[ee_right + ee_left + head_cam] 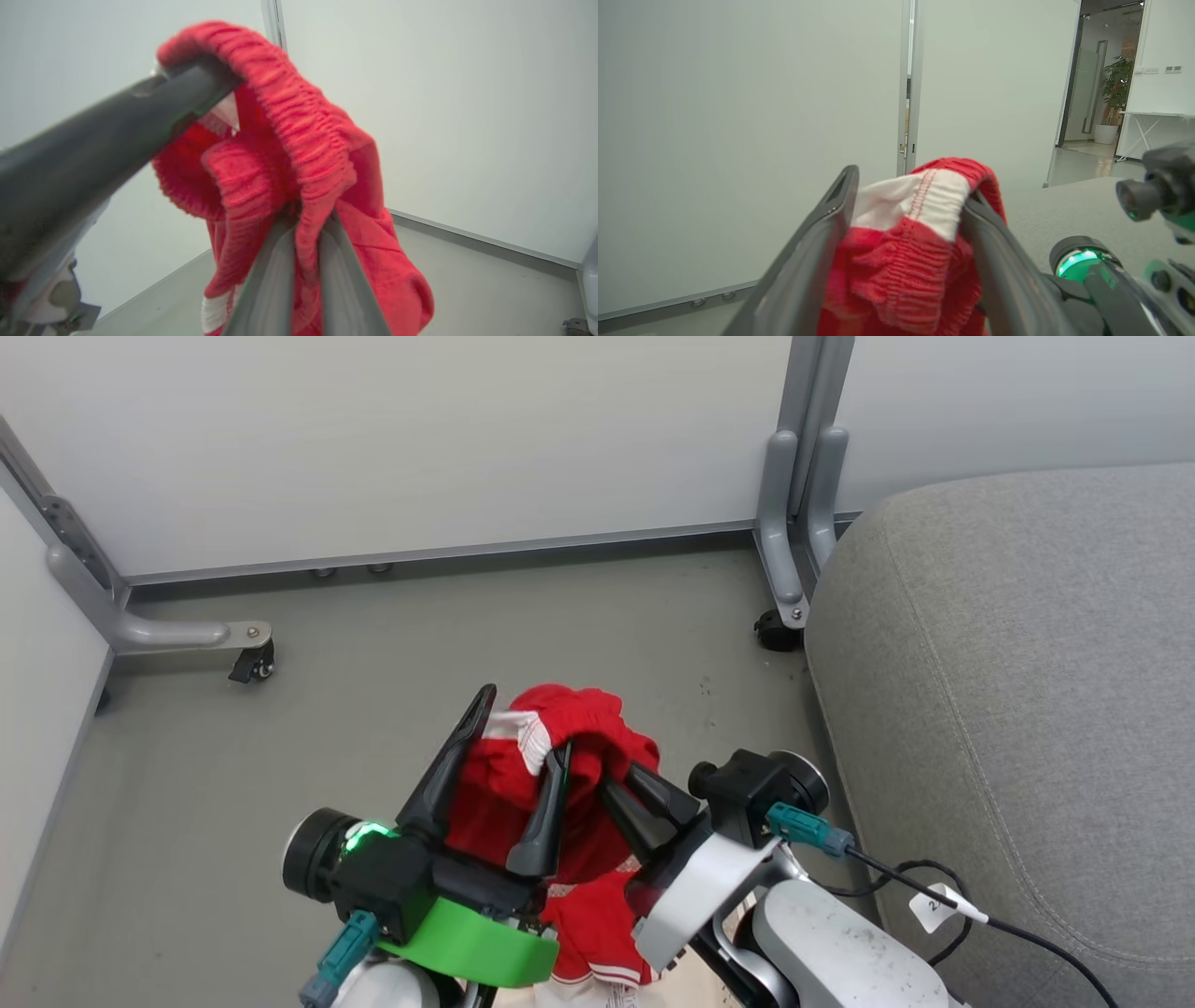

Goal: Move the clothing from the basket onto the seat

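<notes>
Pinching the soft red-and-white garment (pixel 588 719) in the right gripper (pixel 621 777), risking a snag on the spread left gripper (pixel 523 721) and a drop before the grey fabric seat (pixel 1027 663).

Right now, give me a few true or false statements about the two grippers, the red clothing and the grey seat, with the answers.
1. The right gripper is shut on the red clothing. True.
2. The left gripper is clamped shut. False: its fingers stand wide apart, with the clothing between them.
3. The clothing lies on the grey seat. False: it hangs above the floor, to the left of the seat.
4. The clothing has a white band. True.
</notes>
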